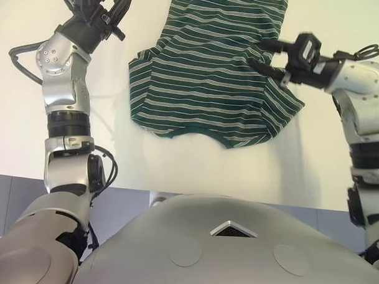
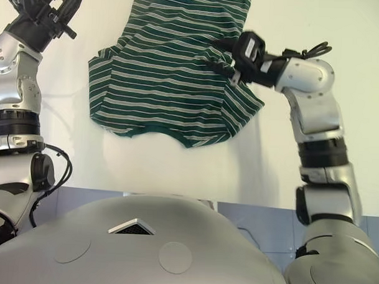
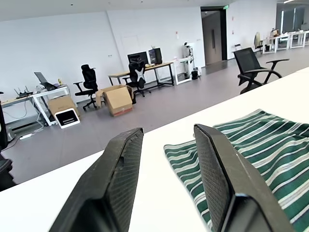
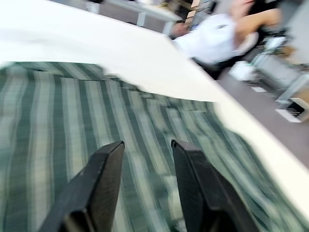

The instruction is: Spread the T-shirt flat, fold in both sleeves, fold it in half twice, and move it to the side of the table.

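**benchtop_dan:** So what's the T-shirt (image 1: 204, 86) looking like?

**foldbot_fan:** Dark green with thin white stripes. It's lying on the white table (image 1: 195, 170), top-middle of the head view, and its far end is cut off by the top edge. It's not flat: there are diagonal creases and ripples across the body. The neckline notch sits at the lower edge, nearest the robot. One sleeve bulges out on the left and the other flares toward the lower right.

**benchtop_dan:** And the grippers?

**foldbot_fan:** The right gripper (image 1: 260, 54) is over the shirt's right side, about halfway up. Its two black fingers (image 4: 104, 179) are spread with striped cloth showing in the gap between them. I can't tell whether the tips actually touch the fabric. The left gripper (image 3: 169, 130) is in the upper left corner, well apart from the shirt. Its fingers are parted too, with nothing held between them, and the shirt's edge is just beyond it on the table.
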Available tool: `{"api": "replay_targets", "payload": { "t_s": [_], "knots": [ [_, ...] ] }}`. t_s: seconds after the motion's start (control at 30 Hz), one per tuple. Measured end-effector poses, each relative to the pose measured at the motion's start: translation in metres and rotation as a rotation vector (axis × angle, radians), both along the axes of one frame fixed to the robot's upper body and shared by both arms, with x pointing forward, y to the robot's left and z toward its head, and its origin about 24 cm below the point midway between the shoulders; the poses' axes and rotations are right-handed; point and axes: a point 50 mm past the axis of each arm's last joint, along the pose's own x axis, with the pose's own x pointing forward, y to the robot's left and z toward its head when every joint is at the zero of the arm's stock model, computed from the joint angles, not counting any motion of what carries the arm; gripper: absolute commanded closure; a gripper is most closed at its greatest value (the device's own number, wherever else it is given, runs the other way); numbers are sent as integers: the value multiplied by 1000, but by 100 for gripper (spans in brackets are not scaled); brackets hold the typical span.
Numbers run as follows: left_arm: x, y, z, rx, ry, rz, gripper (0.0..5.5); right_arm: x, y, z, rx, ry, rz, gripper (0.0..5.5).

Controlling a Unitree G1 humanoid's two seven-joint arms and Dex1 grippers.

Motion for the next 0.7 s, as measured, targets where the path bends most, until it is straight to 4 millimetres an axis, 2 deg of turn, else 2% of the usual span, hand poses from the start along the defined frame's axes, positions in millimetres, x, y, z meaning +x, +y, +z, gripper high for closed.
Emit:
{"api": "replay_targets", "payload": {
  "t_s": [0.03,0.1,0.23,0.37,0.43,0.53,0.63,0.7],
  "knots": [
    [-2,2,0,4,5,11,357,-5,0,-5,-32,15,12,366],
    [-5,2,2,8,8,16,357,-19,3,-31,-156,62,36,366],
    [-11,3,-3,14,35,33,357,-33,0,-51,-308,40,71,366],
    [-17,5,-8,35,52,36,357,-40,-17,-45,-401,13,118,366],
    [-20,6,-8,38,61,38,357,-51,-34,-39,-456,72,153,366],
    [-27,6,-12,51,87,10,357,-59,-47,-33,-456,158,168,366],
    [-34,5,-16,96,119,-62,357,-54,-48,-24,-420,138,126,366],
    [-49,4,-22,196,188,-176,357,-41,-41,-16,-332,61,24,366]
  ]
}}
